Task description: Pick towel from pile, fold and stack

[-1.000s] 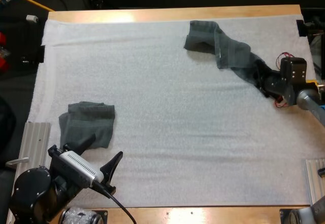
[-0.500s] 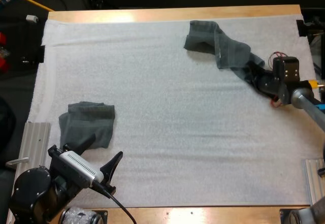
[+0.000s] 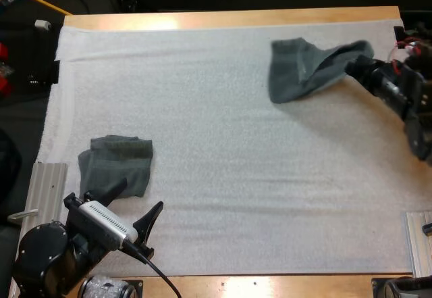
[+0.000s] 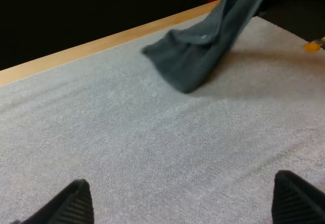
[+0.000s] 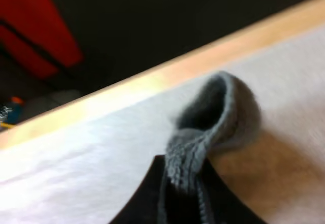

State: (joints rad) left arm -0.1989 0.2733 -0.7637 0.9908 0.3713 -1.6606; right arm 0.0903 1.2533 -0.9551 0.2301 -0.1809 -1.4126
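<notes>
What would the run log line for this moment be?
right gripper: shut on towel, one end raised | left gripper: open, beside folded towel

The folded towel lies on the mat at near left, just beyond the left gripper. The loose towel is at far right, one end in the right gripper.
</notes>
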